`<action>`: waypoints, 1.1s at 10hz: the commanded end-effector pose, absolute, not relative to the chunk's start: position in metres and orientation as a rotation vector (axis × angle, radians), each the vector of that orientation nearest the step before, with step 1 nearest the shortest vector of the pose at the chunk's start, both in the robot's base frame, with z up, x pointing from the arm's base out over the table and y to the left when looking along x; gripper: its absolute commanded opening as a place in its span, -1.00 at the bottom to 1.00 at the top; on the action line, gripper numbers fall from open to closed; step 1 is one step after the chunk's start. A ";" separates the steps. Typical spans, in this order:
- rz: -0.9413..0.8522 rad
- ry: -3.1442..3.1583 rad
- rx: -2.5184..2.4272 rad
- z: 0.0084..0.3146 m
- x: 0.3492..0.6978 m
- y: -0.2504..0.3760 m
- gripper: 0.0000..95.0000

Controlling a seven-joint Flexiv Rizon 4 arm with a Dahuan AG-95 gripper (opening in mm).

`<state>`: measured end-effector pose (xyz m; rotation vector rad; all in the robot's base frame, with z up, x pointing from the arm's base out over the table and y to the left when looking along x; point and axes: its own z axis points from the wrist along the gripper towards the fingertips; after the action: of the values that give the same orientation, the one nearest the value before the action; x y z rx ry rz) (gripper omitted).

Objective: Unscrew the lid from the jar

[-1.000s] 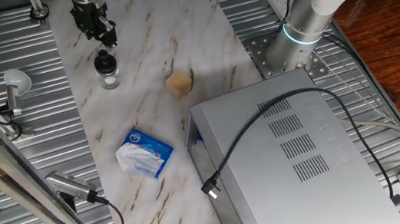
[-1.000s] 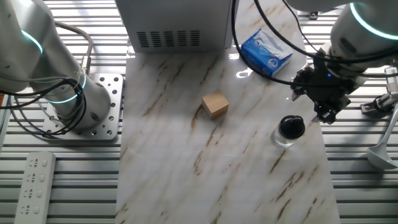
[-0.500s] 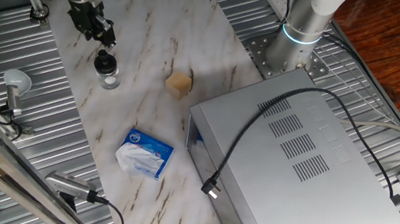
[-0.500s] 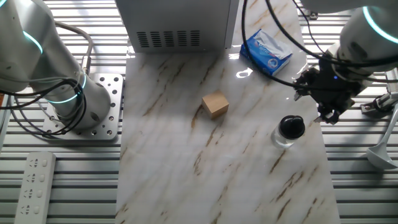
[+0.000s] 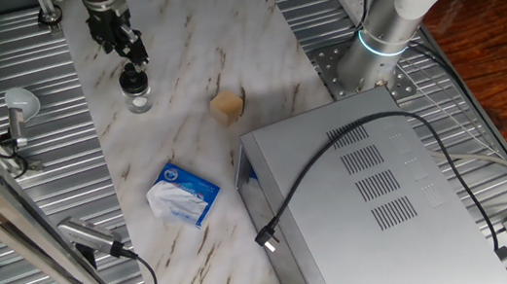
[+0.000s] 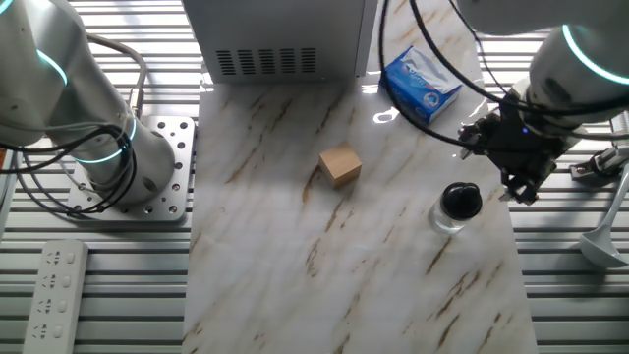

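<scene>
Glass jar, small, upright on the marble bench, well apart from the tan cube; black lid on. Probably light, slick, breakable. My fingers hover well above the lid and to one side, grasping nothing; gap unreadable. Grip the lid's rim.

Glossy marble-patterned tabletop flanked by ribbed metal; small clear glass jar under a shiny round black lid; matt tan cube; crinkly blue-and-white plastic packet.
</scene>
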<state>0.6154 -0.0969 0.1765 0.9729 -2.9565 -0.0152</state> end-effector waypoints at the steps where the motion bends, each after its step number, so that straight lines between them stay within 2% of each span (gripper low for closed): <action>1: -0.004 -2.949 0.980 0.164 0.617 -0.097 0.60; 5: -0.016 -2.945 1.002 0.144 0.617 -0.097 0.60; 6: -0.019 -2.945 1.007 0.139 0.617 -0.097 0.20; 11: -0.013 -2.964 0.940 0.134 0.611 -0.101 0.20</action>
<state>0.6117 -0.1007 0.1339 0.9369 -2.9645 -0.0202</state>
